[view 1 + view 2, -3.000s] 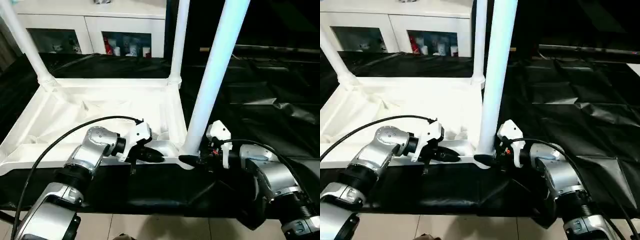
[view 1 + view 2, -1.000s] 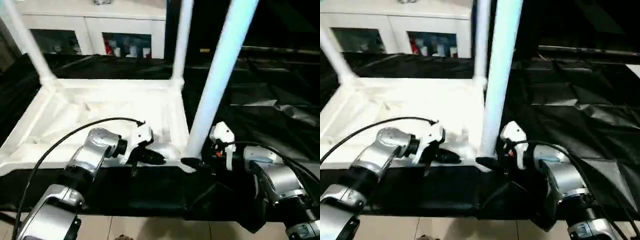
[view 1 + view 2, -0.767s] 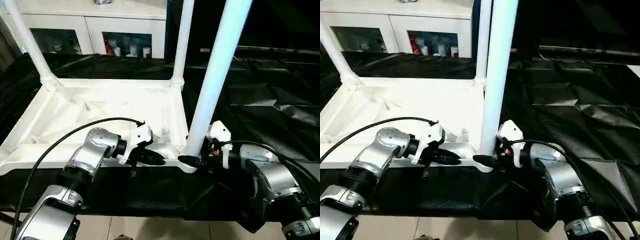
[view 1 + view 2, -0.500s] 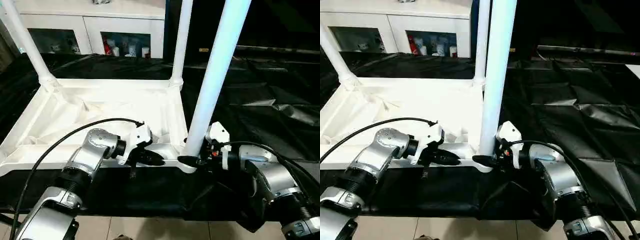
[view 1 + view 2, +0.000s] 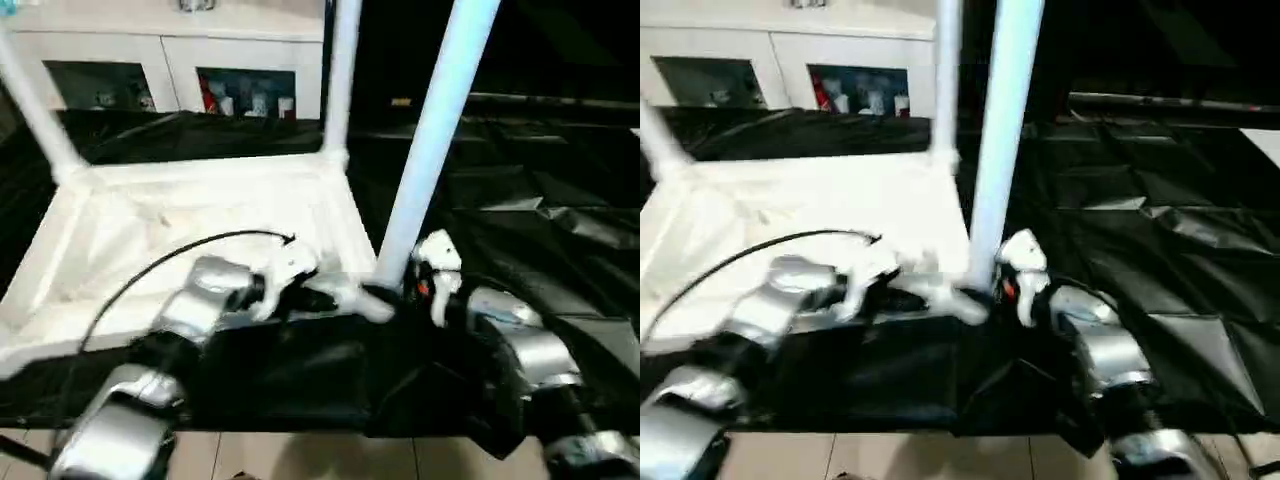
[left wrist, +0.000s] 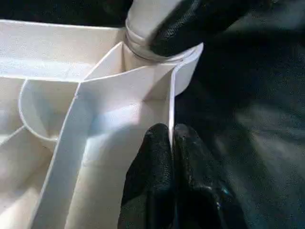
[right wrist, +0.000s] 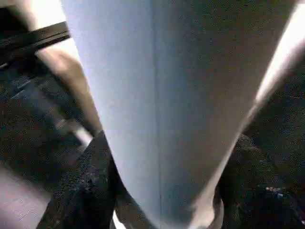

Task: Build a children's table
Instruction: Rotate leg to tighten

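Keep the left claw (image 6: 171,143) pinching the white ribbed plastic tabletop's (image 5: 200,215) rim; with the right claw (image 7: 162,191) clamping the long white tubular leg (image 5: 430,150), press straight into the socket.

Both silver forearms reach forward, claws converging (left low). Left claw (image 6: 172,143) pinches the tabletop (image 6: 119,109) rim; right claw (image 7: 162,191) clamps a leg (image 7: 162,95).

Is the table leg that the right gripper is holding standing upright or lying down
Upright, leaning slightly. The leg rises from the tabletop's near corner socket, with the right gripper clamped around its base.
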Motion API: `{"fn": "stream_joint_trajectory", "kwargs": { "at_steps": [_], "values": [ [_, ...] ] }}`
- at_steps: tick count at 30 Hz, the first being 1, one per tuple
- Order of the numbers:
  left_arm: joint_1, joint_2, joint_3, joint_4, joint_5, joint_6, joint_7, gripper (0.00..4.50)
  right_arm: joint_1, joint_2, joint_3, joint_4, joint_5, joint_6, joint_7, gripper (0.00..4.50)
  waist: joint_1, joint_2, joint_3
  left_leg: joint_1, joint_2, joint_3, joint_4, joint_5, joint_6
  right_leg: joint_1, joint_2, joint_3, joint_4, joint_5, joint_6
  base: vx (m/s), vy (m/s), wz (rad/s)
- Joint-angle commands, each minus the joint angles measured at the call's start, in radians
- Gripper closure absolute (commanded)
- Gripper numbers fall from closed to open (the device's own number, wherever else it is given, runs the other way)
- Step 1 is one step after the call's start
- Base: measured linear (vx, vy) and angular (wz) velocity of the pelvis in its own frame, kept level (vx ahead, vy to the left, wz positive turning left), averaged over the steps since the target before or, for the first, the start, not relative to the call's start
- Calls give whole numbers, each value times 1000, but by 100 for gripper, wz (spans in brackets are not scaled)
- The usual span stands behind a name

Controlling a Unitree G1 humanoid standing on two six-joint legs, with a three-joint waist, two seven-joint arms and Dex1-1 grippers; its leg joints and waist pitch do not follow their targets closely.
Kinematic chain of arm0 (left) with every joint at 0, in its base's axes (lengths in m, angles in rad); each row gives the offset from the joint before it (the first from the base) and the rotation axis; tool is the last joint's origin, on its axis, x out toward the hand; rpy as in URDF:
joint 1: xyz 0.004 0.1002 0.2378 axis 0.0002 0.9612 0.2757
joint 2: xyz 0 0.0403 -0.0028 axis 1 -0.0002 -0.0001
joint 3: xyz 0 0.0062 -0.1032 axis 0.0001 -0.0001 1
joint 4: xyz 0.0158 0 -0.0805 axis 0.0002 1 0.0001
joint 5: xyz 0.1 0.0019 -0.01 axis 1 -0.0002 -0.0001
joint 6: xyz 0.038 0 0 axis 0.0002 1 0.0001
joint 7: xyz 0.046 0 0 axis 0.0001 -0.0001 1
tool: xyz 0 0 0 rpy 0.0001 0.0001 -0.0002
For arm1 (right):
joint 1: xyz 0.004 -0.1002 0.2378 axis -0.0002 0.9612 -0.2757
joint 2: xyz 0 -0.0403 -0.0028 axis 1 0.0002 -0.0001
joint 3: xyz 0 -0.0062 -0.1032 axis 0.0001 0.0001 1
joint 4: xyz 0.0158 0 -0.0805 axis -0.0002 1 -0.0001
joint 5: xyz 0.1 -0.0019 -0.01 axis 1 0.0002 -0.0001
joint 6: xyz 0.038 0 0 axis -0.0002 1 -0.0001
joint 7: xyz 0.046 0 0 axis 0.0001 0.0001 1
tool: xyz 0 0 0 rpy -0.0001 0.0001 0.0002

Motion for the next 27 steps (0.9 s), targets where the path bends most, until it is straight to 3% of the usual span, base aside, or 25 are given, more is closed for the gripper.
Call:
{"fn": "stream_joint_trajectory", "kwargs": {
  "at_steps": [1,2,3,5,7,8,11,13,18,23,26,27],
  "values": [
    [-26,-86,14,75,4,11,155,450,1,65,-20,72,-51,51,-213,207,-6,-12,-53,22,61,-37,-69,-293,-8,19,-72,46,-81,-408,-182,0,0,0],
    [-38,-106,14,93,11,13,193,450,-2,88,-30,81,-55,60,-267,207,-9,-16,-54,22,60,-39,-70,-307,-14,21,-71,44,-82,-421,-176,0,0,0],
    [-54,-133,14,117,18,18,245,450,-8,120,-40,92,-67,63,-345,207,-8,-9,-53,26,62,-39,-70,-320,-16,17,-71,46,-85,-420,-171,0,0,0],
    [-84,-180,12,160,31,14,332,450,-26,183,-42,108,-85,58,-441,207,-12,-12,-53,29,60,-38,-71,-344,-20,12,-69,46,-89,-431,-167,0,0,0],
    [-92,-190,3,174,43,5,342,450,-36,202,-37,114,-99,42,-470,207,-11,-12,-53,27,58,-39,-71,-349,-17,14,-71,46,-92,-446,-155,0,0,0],
    [-97,-190,-4,183,53,-11,336,450,-48,213,-31,121,-96,24,-457,207,-14,-4,-53,21,58,-41,-74,-349,-17,18,-69,45,-93,-435,-148,0,0,0],
    [-101,-182,-4,195,59,-35,316,450,-53,217,-42,114,-86,-14,-433,207,-14,-7,-56,20,58,-40,-73,-347,-6,20,-70,46,-91,-403,-148,0,0,0],
    [-101,-174,-5,199,62,-49,307,450,-52,213,-59,100,-58,-21,-401,176,-14,-8,-56,20,58,-40,-73,-348,2,20,-70,47,-91,-402,-152,0,0,0],
    [-92,-126,-3,208,56,-131,247,450,-42,132,-61,43,-15,2,-236,134,-9,-15,-57,12,60,-37,-71,-306,33,28,-71,46,-84,-349,-168,0,0,0],
    [-66,-79,-5,183,35,-159,144,450,-17,13,-27,-16,5,7,-37,89,-3,-13,-60,10,62,-35,-66,-251,57,34,-71,45,-74,-272,-198,0,0,0],
    [-13,-14,-29,106,-2,-168,-61,450,35,-120,7,-121,47,25,185,89,2,-14,-60,9,65,-32,-64,-231,77,38,-71,45,-69,-241,-214,0,0,0],
    [-13,-14,-29,106,-2,-168,-61,450,35,-120,7,-121,47,25,185,89,5,-13,-59,8,68,-31,-64,-225,85,38,-71,45,-66,-230,-224,0,0,0]
  ]
}}
